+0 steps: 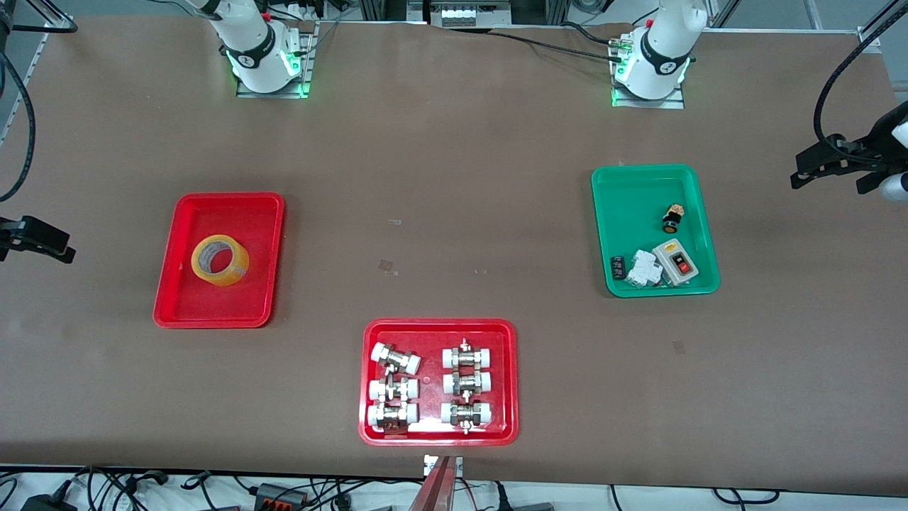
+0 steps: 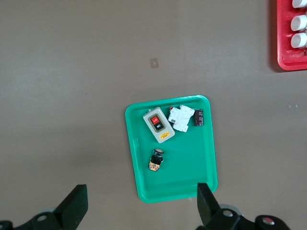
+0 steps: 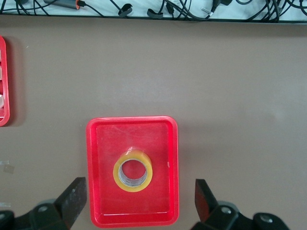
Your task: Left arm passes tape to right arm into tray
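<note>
The glossy yellow tape [image 1: 220,260] roll lies flat mid-tray in the smooth red plastic tray [image 1: 186,298]. Both jaws released: right gripper [image 3: 139,203] above it, left gripper [image 2: 141,206] above the green tray [image 2: 207,163].

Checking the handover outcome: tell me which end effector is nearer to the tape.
Right. The right end effector hangs open above the plain red tray holding the tape. The left end effector hangs open over the green tray.

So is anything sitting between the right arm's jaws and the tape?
Nothing visible. The tape already lies in the plain red tray, alone. The right gripper hangs open above it, with only air between them.
</note>
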Motion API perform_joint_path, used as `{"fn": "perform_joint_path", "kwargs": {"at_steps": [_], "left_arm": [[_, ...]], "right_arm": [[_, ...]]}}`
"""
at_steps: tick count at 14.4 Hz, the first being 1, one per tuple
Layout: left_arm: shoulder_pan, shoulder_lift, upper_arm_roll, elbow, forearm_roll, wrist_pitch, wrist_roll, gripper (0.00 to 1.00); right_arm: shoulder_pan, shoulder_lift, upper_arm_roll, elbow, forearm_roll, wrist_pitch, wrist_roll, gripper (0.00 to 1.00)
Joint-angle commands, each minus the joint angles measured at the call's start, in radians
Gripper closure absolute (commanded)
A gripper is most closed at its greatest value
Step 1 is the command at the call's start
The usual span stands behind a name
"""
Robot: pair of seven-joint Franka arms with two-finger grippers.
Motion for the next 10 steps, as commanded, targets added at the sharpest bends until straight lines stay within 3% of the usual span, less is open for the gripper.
{"fn": "perform_joint_path", "kwargs": {"at_steps": [1, 4, 7, 10], "left_arm": [[0.000, 0.013, 0.000, 0.030, 0.021, -0.021, 0.016, 0.00], [-0.003, 0.013, -0.002, 0.029, 0.021, -0.021, 0.015, 0.00], [-0.001, 0.013, -0.002, 0.029, 0.019, -0.022, 0.016, 0.00], [-0.001, 0.013, 0.000, 0.027, 0.021, -0.022, 0.016, 0.00]], "right_arm": [[-0.067, -0.050, 0.079, -0.062, -0.009, 0.027, 0.013, 0.00], [-0.117, -0.067, 0.134, -0.100, -0.009, 0.047, 0.020, 0.00], [-0.118, -0.109, 0.142, -0.148, -0.022, 0.043, 0.025, 0.00], [-0.119, -0.232, 0.142, -0.363, -0.023, 0.153, 0.019, 0.00]]}}
